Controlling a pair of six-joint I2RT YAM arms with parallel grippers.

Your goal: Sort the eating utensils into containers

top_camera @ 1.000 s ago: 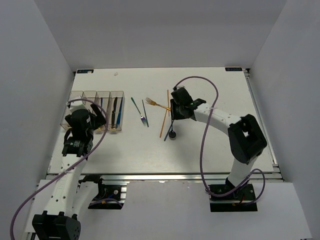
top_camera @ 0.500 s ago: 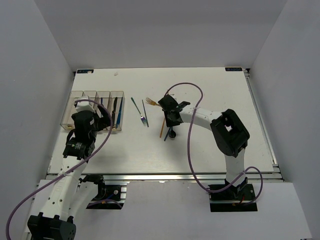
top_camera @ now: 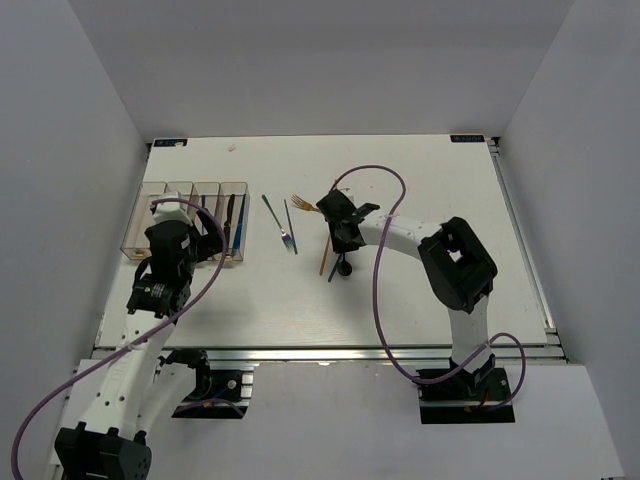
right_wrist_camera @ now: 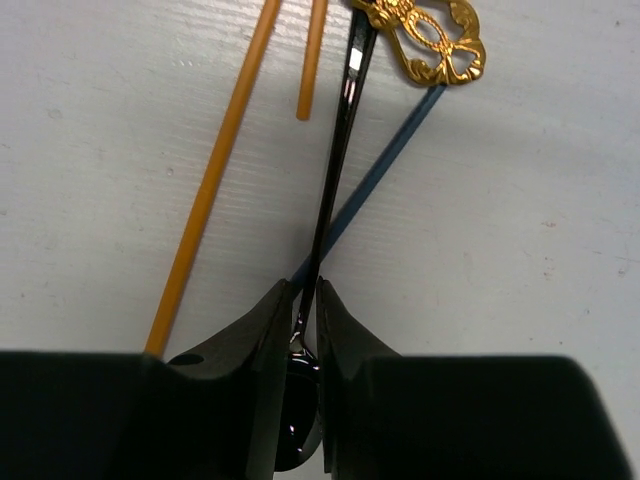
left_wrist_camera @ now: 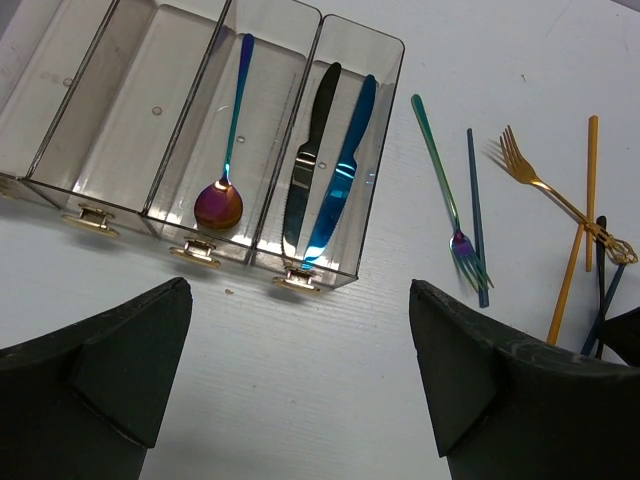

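My right gripper (right_wrist_camera: pixel 306 312) is shut on the black spoon (right_wrist_camera: pixel 338 150), gripping its neck just above the bowl; the spoon lies on the table (top_camera: pixel 343 266). The spoon crosses a blue stick (right_wrist_camera: pixel 385 165), beside two orange sticks (right_wrist_camera: pixel 215 170) and a gold fork's ornate handle end (right_wrist_camera: pixel 430 40). The clear containers (left_wrist_camera: pixel 130 110) hold a teal spoon (left_wrist_camera: pixel 232 130), a black knife (left_wrist_camera: pixel 310 150) and a blue knife (left_wrist_camera: pixel 345 165). My left gripper (left_wrist_camera: pixel 300 370) is open and empty, in front of the containers (top_camera: pixel 145 215). A teal fork (left_wrist_camera: pixel 440 170), a dark blue stick (left_wrist_camera: pixel 475 215) and the gold fork (left_wrist_camera: pixel 545 180) lie to their right.
The two left bins hold nothing. Grey walls close in the table at the left, back and right. The right arm (top_camera: pixel 420 235) reaches across the middle of the table, its purple cable looping above it. The table's right half holds no objects.
My right arm swung left and came down over the black spoon, then stayed there. The spoon has not moved. The left arm shifted only slightly.
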